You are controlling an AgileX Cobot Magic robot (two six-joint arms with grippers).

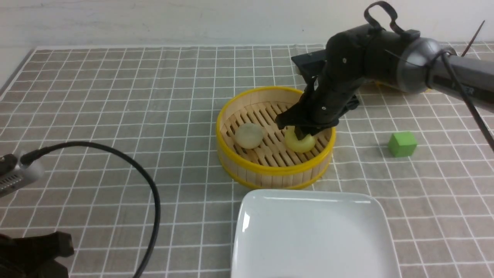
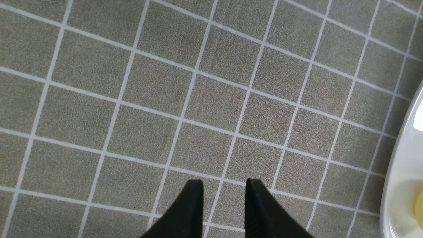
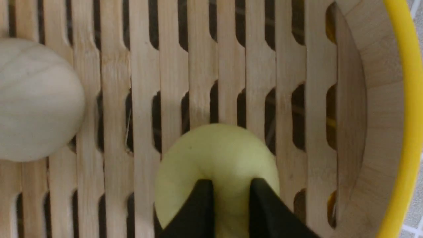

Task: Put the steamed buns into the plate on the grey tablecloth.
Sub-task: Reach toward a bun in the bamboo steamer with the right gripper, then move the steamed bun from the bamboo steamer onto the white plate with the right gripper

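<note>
Buns both in bamboo steamer (image 1: 270,170): yellow bun (image 3: 214,155) pinched at its top by right gripper (image 3: 228,188), cream bun (image 1: 249,135) loose beside. Best lift straight to clear the rim, then over to white plate (image 1: 308,231); left gripper (image 2: 224,188) parted, empty.

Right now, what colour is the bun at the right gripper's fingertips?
Pale yellow; the bun shows best in the right wrist view.
</note>
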